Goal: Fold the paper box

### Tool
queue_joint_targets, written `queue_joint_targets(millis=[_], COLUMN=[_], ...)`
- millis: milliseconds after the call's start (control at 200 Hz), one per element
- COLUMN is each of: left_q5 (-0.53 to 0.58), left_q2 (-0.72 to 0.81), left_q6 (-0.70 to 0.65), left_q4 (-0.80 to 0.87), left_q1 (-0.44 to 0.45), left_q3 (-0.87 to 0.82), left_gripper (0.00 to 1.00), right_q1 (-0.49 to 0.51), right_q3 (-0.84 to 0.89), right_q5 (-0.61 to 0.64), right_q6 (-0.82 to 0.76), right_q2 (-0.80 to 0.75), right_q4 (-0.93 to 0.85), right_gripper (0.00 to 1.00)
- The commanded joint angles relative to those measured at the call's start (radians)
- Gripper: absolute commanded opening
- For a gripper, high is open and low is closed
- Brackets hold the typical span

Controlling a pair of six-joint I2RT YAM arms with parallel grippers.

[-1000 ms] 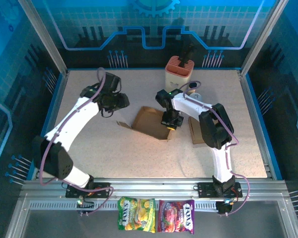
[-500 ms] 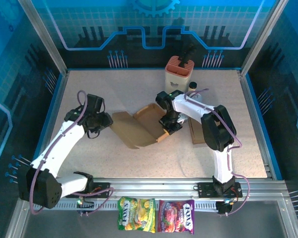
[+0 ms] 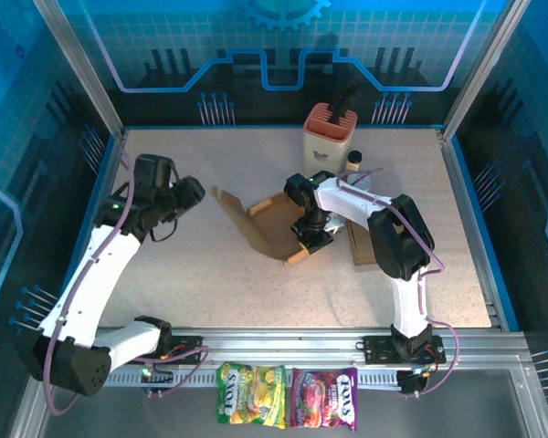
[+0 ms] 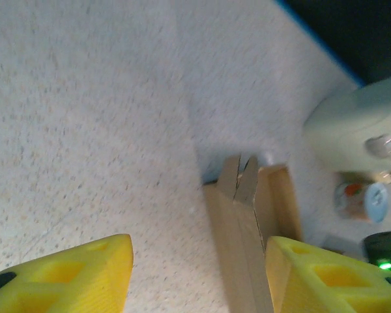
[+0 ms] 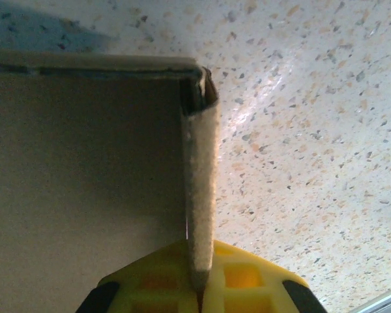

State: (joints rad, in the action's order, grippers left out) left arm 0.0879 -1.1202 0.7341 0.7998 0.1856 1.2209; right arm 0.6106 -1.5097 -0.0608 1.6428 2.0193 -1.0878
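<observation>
Standing by the rig, what I notice is how the brown cardboard paper box (image 3: pixel 265 224) has changed within the last second: it was already a tray with raised walls in the middle of the tabletop, and now its long left panel stands tilted up on edge, running from near the left arm down toward the near edge, so the lid panel looks raised rather than creased home. The left tool (image 3: pixel 194 190), which was right at the box's left flap a moment ago, has swung back toward the left edge and sits just clear of the flap's tip; in its wrist view its yellow fingers (image 4: pixel 78 274) stand wide with nothing between them, and the box edge (image 4: pixel 244 222) is ahead of them, untouched. The right tool (image 3: pixel 312 237) has kept its place on the box's right side, pinched tight on a thin cardboard wall (image 5: pixel 199 195) that runs straight into its closed yellow fingers (image 5: pixel 247 280), anchoring the piece while the other arm resets. I'd judge the fold is partly done, with mainly the left lid panel and its flaps left to do. On the frame rail beyond the near edge lie a yellow-green sweet bag (image 3: pixel 250 394) and a purple-red sweet bag (image 3: pixel 325 398), both printed FOX'S; no other writing is legible to me
</observation>
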Motion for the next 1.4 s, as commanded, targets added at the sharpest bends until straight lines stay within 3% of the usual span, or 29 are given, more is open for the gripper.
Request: queue_joint_targets(millis=[0,185,315,400,490,645,810,940,1026,1166,1391], left_q5=[0.032,-0.123,-0.424,-0.488,-0.496,-0.507,-0.494,-0.489,-0.487,-0.488,-0.476], left_q2=[0.02,0.022,-0.029,-0.085,-0.149,-0.256,-0.305,-0.333,-0.351,-0.381,-0.426], left_q6=[-0.015,0.029,0.16,0.231,0.236,0.2,0.167,0.147,0.129,0.114,0.092], left_q4=[0.096,0.054,-0.241,-0.39,-0.457,-0.489,-0.484,-0.459,-0.448,-0.431,-0.407], left_q1=[-0.045,-0.09,-0.082,-0.047,-0.017,-0.009,-0.008,-0.002,0.007,0.028,0.061], left_q3=[0.037,-0.126,-0.342,-0.419,-0.419,-0.381,-0.325,-0.277,-0.248,-0.2,-0.121], left_gripper=[0.56,0.47,0.41,0.4,0.4,0.4,0.4,0.4,0.41,0.41,0.41], right_q1=[0.009,0.023,0.048,0.069,0.096,0.112,0.103,0.08,0.058,0.043,0.089], right_q3=[0.015,0.031,0.055,0.066,0.08,0.101,0.053,0.005,-0.034,-0.124,-0.308], right_q5=[-0.008,-0.041,-0.074,-0.107,-0.15,-0.214,-0.16,-0.104,-0.065,-0.148,-0.172], right_q6=[0.041,0.066,0.106,0.135,0.164,0.155,0.033,-0.142,-0.362,-0.707,-0.811], right_q2=[-0.04,-0.049,-0.06,-0.061,-0.062,-0.09,-0.174,-0.239,-0.277,-0.305,-0.268], right_q4=[-0.011,0.025,0.06,0.091,0.147,0.279,0.249,0.205,0.232,0.274,0.21], right_gripper=[0.0,0.0,0.0,0.0,0.0,0.32,0.52,0.54,0.53,0.55,0.66])
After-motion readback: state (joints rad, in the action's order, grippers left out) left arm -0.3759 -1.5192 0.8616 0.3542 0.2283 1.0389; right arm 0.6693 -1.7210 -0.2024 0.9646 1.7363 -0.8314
